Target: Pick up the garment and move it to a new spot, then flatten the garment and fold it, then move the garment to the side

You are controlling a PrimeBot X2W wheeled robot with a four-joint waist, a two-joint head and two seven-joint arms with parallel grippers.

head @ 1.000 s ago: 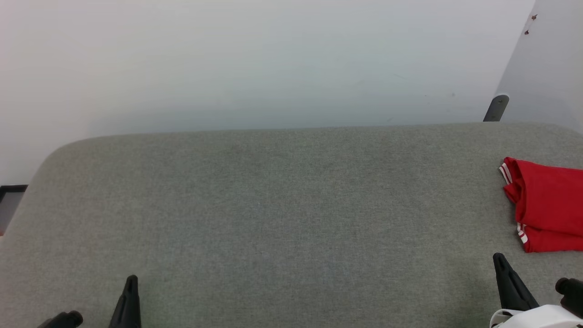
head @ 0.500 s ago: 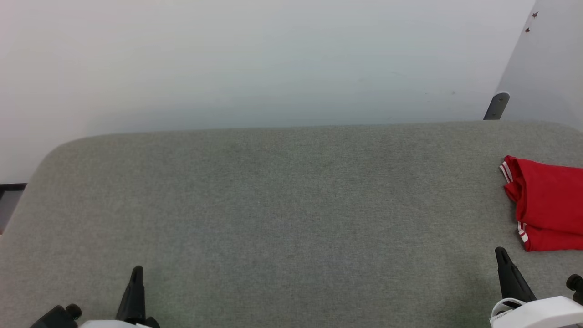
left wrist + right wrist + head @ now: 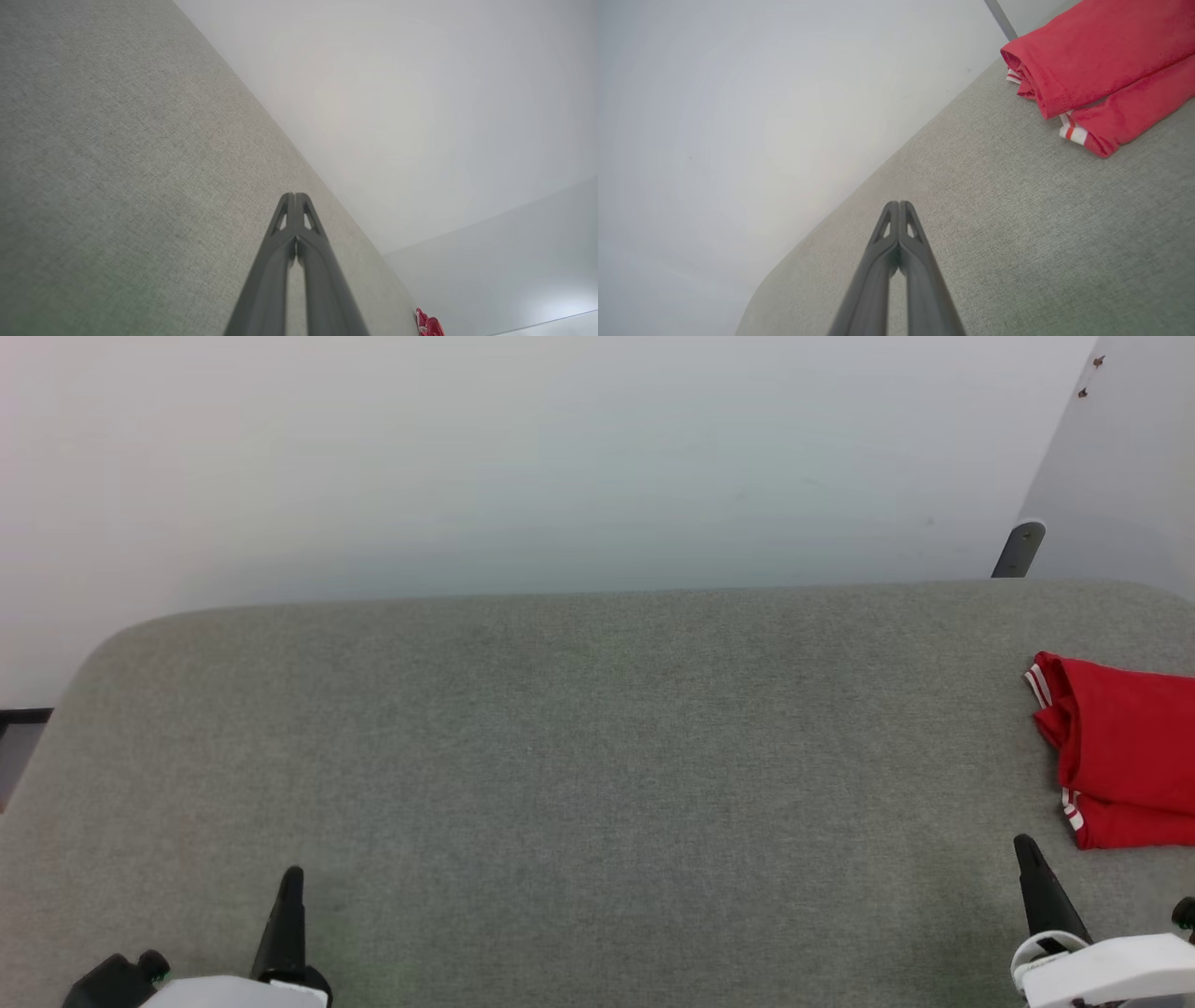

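Left gripper (image 3: 292, 875) and right gripper (image 3: 1025, 846), fingers pressed together and empty, have edged forward; the folded garment (image 3: 1125, 756) lies aside, task seemingly finished.

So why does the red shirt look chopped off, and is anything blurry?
Head view: soft light, no glare, the garment runs past the right edge. Right wrist view: the right tool looks soft up close, the table looks tilted. Left wrist view: hazy wall, a bright patch low right.

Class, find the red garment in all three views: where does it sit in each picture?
Head view: garment at right edge, mid-height.
Left wrist view: garment a sliver at bottom edge, right of centre.
Right wrist view: garment in top right corner.
Shared landmark: grey surface under it.
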